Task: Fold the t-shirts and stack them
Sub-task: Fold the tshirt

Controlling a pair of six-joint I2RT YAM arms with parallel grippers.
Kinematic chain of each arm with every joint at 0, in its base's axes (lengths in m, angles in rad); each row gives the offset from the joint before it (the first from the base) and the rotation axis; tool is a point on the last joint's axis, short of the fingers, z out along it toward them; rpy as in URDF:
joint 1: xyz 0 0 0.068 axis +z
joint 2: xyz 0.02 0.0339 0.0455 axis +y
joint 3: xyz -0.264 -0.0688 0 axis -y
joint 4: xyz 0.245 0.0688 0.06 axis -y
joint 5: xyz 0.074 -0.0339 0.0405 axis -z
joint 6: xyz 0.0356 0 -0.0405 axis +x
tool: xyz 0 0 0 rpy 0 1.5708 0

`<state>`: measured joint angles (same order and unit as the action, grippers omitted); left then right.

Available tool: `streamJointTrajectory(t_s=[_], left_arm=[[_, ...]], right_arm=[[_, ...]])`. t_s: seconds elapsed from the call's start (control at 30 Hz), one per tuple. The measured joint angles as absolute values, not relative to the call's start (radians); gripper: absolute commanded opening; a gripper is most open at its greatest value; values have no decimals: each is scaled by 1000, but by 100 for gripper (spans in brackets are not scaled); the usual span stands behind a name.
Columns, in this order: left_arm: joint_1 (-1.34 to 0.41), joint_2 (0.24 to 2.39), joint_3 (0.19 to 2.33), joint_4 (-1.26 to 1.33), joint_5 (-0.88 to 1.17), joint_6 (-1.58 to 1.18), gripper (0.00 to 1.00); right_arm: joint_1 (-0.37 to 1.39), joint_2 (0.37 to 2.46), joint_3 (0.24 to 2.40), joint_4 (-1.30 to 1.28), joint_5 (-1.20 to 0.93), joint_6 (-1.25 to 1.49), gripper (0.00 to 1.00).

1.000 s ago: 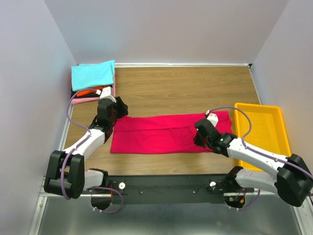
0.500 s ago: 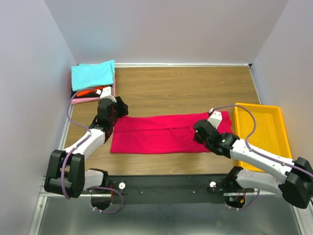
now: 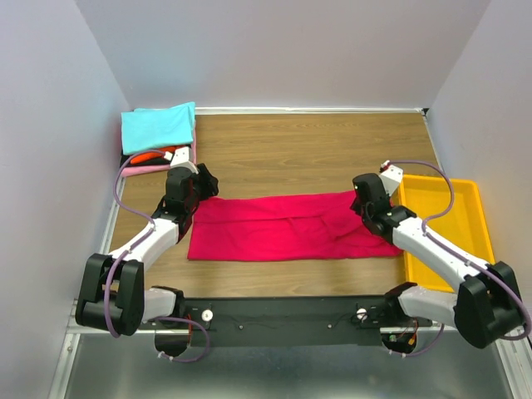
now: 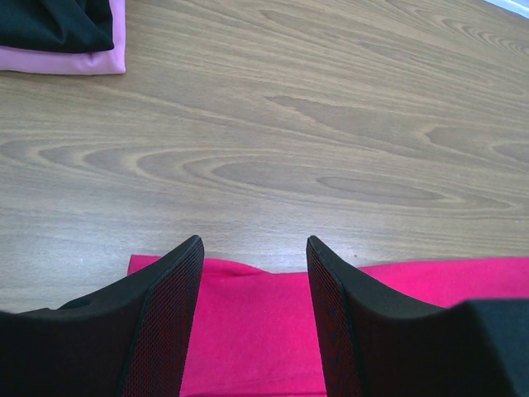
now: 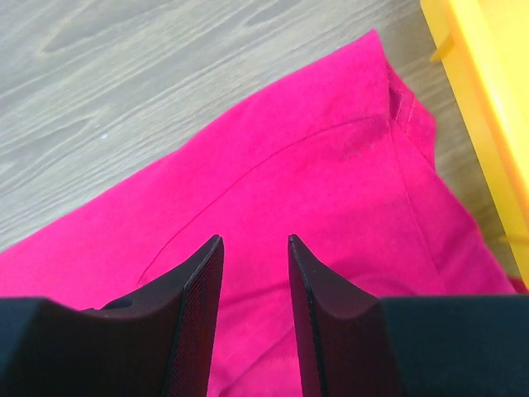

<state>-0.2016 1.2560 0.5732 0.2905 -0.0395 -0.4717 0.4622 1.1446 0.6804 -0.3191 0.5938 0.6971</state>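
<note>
The large crimson t-shirt (image 3: 287,226) lies as a long flat strip across the table's middle. My left gripper (image 3: 191,189) is open and empty over the shirt's far left corner; the left wrist view shows its jaws (image 4: 252,240) apart above the shirt's far edge (image 4: 256,331). My right gripper (image 3: 364,202) is open and empty over the shirt's right end, its jaws (image 5: 254,238) a little apart above the cloth (image 5: 331,165). A stack of folded shirts sits at the back left: cyan (image 3: 158,126) on top, orange-red (image 3: 146,155), black and pink (image 3: 141,168) under it.
The yellow plastic bin (image 3: 453,216) stands at the right edge, close to the shirt's right end and my right arm; its rim shows in the right wrist view (image 5: 483,91). The pink (image 4: 66,60) and black (image 4: 50,21) folded shirts show in the left wrist view. White walls close in on three sides.
My right gripper has moved from the shirt's near right part to its far right end by the bin. The shirt's right end lies about where it was. The left arm has not moved.
</note>
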Motion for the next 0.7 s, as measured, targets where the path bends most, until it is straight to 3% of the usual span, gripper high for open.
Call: streamJointTrajectory(t_s=[0.3, 0.7], left_arm=[[-202, 1256, 569, 291, -33, -472, 61], [-202, 1246, 559, 291, -33, -472, 61]], right_arm=[[379, 1307, 662, -205, 474, 626, 44], [377, 1350, 644, -233, 417, 656, 48]])
